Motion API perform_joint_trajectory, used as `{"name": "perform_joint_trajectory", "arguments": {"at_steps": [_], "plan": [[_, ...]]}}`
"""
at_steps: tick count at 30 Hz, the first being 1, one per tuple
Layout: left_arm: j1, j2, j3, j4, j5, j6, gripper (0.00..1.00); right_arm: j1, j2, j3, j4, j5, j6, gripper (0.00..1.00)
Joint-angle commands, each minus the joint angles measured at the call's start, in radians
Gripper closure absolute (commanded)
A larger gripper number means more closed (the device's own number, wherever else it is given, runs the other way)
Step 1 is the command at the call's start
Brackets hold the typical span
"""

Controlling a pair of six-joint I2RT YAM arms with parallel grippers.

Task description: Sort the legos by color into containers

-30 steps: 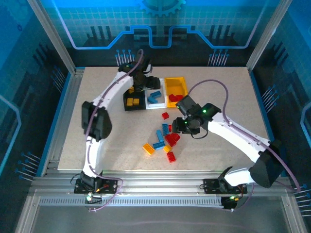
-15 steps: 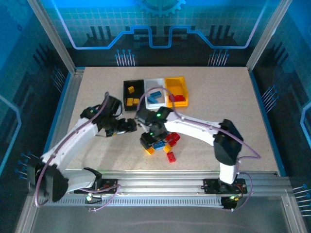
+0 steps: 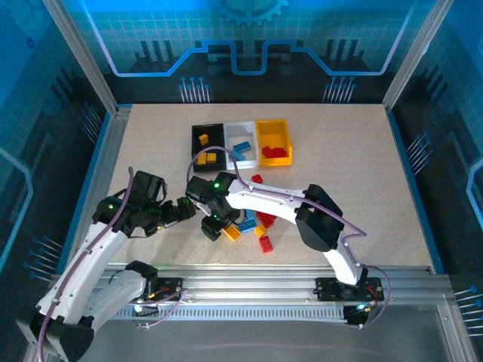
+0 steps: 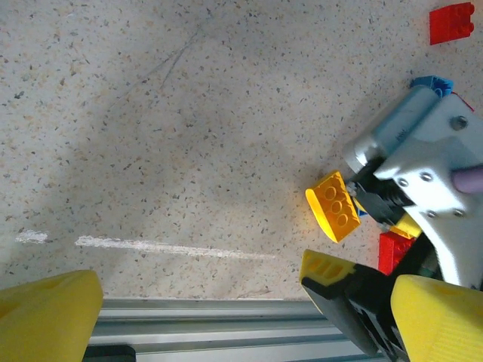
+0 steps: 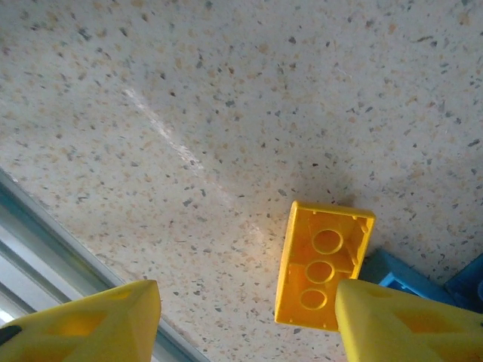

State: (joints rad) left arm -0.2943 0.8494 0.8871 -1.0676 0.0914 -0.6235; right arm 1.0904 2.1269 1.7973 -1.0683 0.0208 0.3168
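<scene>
**A:** From above, how far had the sorting got?

**B:** Partway, I'd judge. The black bin (image 3: 215, 136) held three yellow pieces, the white bin (image 3: 245, 132) blue ones, and the orange-yellow bin (image 3: 272, 132) red ones. A loose pile of legos (image 3: 253, 224) in red, blue and yellow waited on the table (image 3: 339, 151) nearer the front. One red brick (image 3: 256, 179) lay apart, between the pile and the bins.

**A:** And the arms?

**B:** The left gripper (image 3: 189, 207) hung just left of the pile. The right gripper (image 3: 211, 228) was down at the pile's left edge.

**A:** What did the left wrist camera give?

**B:** The left gripper's fingers (image 4: 45, 313) were spread fully wide, with nothing between them but speckled tabletop and the metal rail (image 4: 204, 309). A yellow brick (image 4: 336, 205) showed its hollow underside, tipped on edge against the right gripper's dark-and-white body.

**A:** And the right wrist camera?

**B:** Its fingers (image 5: 90, 320) stood about half parted and clamped nothing. What seemed to be that same yellow piece lay between them, close to one finger and well clear of the other. Its hollow underside faced the camera, with three round tubes inside. The plastic looked hard and glossy, with crisp corners. A blue brick (image 5: 400, 275) sat just beside it. The table was matte and stone-flecked, crossed by a pale scuff.
</scene>
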Motion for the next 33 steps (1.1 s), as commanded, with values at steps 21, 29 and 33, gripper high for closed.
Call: {"name": "perform_joint_trajectory", "arguments": {"at_steps": [21, 29, 33], "plan": [[0.026, -0.041, -0.019, -0.116, -0.036, -0.038, 0.01, -0.017, 0.054, -0.062, -0.021, 0.09, 0.062, 0.44], [0.026, -0.044, -0.022, -0.127, -0.03, -0.028, 0.01, -0.018, 0.083, -0.076, -0.01, 0.141, 0.068, 0.48], [0.027, -0.049, -0.018, -0.134, -0.03, -0.021, 0.01, -0.021, 0.101, -0.064, -0.007, 0.147, 0.077, 0.48]]}}
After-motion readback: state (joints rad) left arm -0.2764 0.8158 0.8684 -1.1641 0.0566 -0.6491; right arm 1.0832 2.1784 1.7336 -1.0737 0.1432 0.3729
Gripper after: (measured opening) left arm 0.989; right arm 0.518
